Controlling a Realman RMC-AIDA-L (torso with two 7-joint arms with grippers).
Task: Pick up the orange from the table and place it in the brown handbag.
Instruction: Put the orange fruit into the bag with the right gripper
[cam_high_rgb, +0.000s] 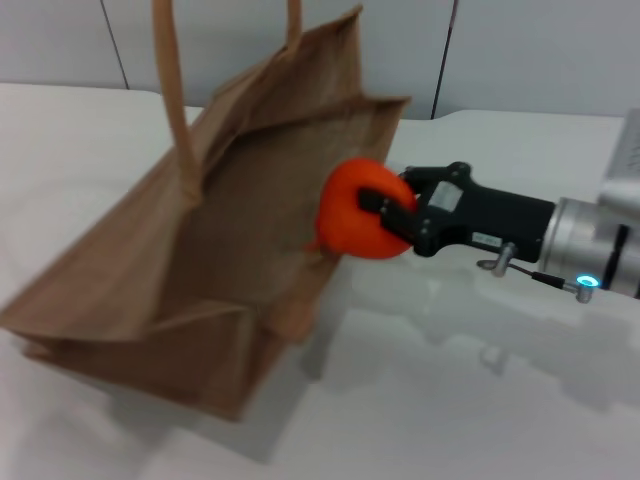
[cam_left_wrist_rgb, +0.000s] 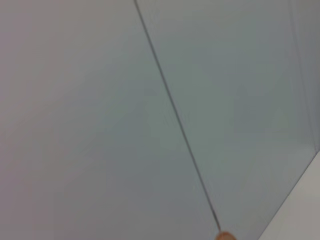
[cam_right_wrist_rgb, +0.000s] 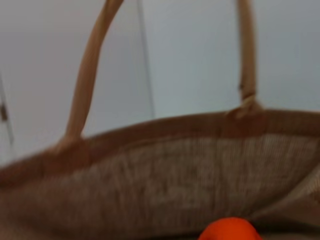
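My right gripper (cam_high_rgb: 385, 218) is shut on the orange (cam_high_rgb: 355, 210) and holds it in the air at the right rim of the brown handbag (cam_high_rgb: 200, 250), above the white table (cam_high_rgb: 450, 400). The bag stands open with its mouth turned toward the gripper. Its two tan handles (cam_high_rgb: 170, 90) rise up. In the right wrist view the bag's inner wall (cam_right_wrist_rgb: 175, 180) fills the lower half of the picture and the top of the orange (cam_right_wrist_rgb: 230, 231) shows at the lower edge. My left gripper is out of view; the left wrist view shows mostly a grey wall.
Grey wall panels (cam_high_rgb: 520, 50) stand behind the table. The right arm's silver wrist (cam_high_rgb: 600, 250) reaches in from the right edge. Bare tabletop lies in front of and to the right of the bag.
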